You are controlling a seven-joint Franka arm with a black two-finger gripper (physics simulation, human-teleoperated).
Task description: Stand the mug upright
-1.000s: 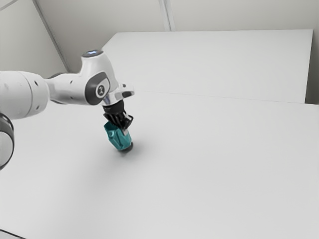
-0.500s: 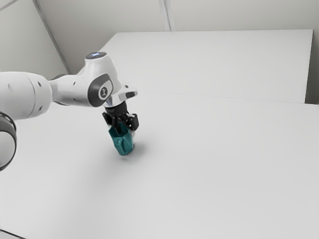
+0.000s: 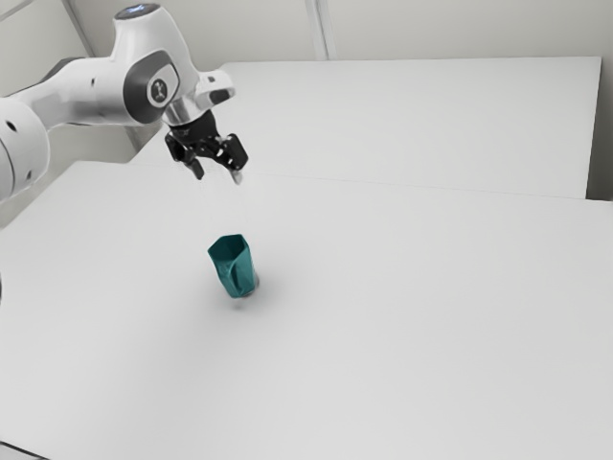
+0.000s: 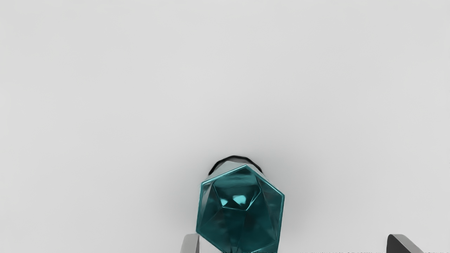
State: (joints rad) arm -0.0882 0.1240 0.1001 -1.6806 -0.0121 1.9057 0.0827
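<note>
The teal faceted mug [image 3: 235, 266] stands upright on the white table in the exterior view, its mouth facing up. Well above it, toward the exterior view's upper left, the black gripper [image 3: 211, 174] hangs open and apart from the mug. Looking down in the wrist view, the hexagonal opening and inner walls of the mug [image 4: 240, 211] show, with a dark curved edge at its base. The gripper [image 4: 293, 243] has its fingertips wide apart there, with nothing held between them.
Around the mug lies the white tabletop [image 3: 402, 316]. A raised white panel [image 3: 412, 120] stands behind, toward the back of the exterior view. A dark thin line crosses the exterior view's lower left corner.
My gripper was down at the mug and has let go, rising up and toward the exterior view's left. The mug, earlier more tilted, now stands on its base.
</note>
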